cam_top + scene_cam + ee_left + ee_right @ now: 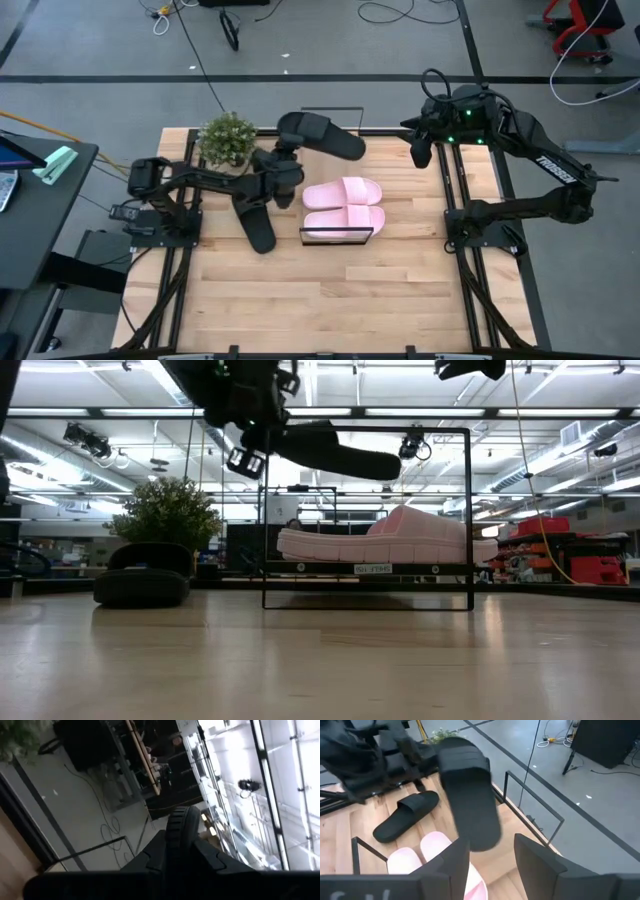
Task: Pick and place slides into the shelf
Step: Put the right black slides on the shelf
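Note:
My left gripper (289,152) is shut on a black slide (322,135), which hangs in the air over the far end of the shelf (337,236), a black wire frame. In the low view this slide (335,452) is level with the frame's top bar (440,429). Two pale pink slides (344,205) lie side by side on the shelf's rack. A second black slide (255,214) rests sole down on the table, left of the shelf. My right gripper (492,865) is raised at the table's far right, open, with nothing between its fingers. My left gripper pinches the black slide between its two fingers at the ribbed edge of the sole (179,826), at the end nearest the strap (461,759). The fingers come at it about level from the table's near side. The slide sticks out toward the right, nearly level and clear of table and shelf.
A potted green plant (228,138) stands at the far left of the table, just behind my left arm. The near half of the wooden table (330,300) lies bare. Black rails (465,250) run along both sides.

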You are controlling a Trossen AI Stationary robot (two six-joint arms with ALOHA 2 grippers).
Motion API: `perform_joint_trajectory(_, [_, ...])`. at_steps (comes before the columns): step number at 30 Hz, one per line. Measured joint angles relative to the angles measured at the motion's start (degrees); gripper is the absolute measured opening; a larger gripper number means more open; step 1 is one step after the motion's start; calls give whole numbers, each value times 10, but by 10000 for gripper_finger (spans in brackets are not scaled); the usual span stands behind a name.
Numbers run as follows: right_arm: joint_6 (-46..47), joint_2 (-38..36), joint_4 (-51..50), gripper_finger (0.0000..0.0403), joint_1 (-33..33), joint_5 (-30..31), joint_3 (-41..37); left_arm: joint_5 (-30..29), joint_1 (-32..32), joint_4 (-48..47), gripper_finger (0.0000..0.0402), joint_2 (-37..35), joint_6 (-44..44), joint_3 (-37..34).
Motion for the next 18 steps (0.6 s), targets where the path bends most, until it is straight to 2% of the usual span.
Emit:
perform_joint_trajectory(6, [-1, 0, 0, 160, 0, -13, 0, -3, 38, 0, 56, 51, -54, 46])
perform_joint_trajectory(14, [16, 2, 1, 160, 0, -13, 0, -4, 52, -3, 56, 98, -58, 72])
perform_joint_trajectory(18, [21, 5, 2, 160, 0, -13, 0, -4, 52, -3, 56, 132, -145, 70])
